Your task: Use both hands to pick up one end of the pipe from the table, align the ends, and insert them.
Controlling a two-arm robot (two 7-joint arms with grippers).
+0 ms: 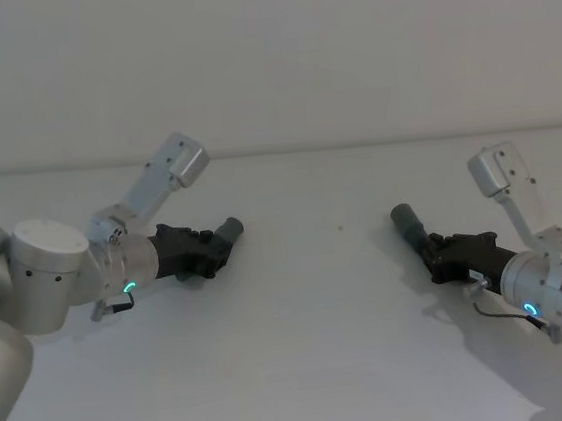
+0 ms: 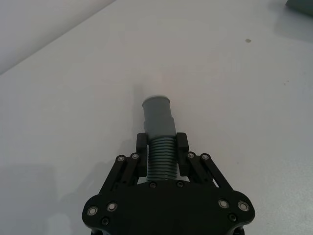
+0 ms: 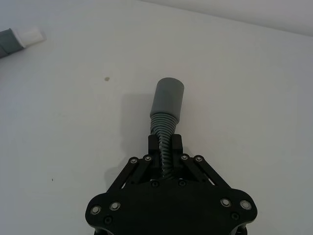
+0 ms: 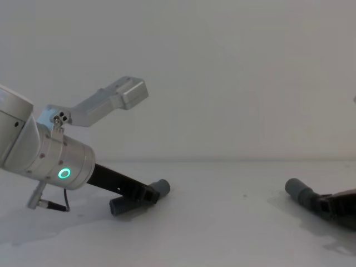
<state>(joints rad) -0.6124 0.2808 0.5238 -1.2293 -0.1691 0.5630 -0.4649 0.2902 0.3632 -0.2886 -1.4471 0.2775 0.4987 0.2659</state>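
My left gripper (image 1: 203,251) is shut on the ribbed part of a short grey pipe piece (image 4: 136,198). Its smooth cuff (image 2: 158,117) sticks out ahead of the fingertips (image 2: 182,143) and points toward the table's middle. My right gripper (image 1: 444,252) is shut on the ribs of the other pipe piece, just behind its smooth grey cuff (image 3: 168,100), which points toward the left one (image 1: 229,229). The two ends sit far apart, low over the white table (image 1: 326,347). Across the table, the right wrist view catches the left piece's white tip (image 3: 28,36). The rest of the right piece is hidden under the gripper (image 4: 329,204).
A small dark speck (image 1: 340,228) marks the table between the two ends. The table's far edge (image 1: 355,144) meets a plain white wall behind both arms.
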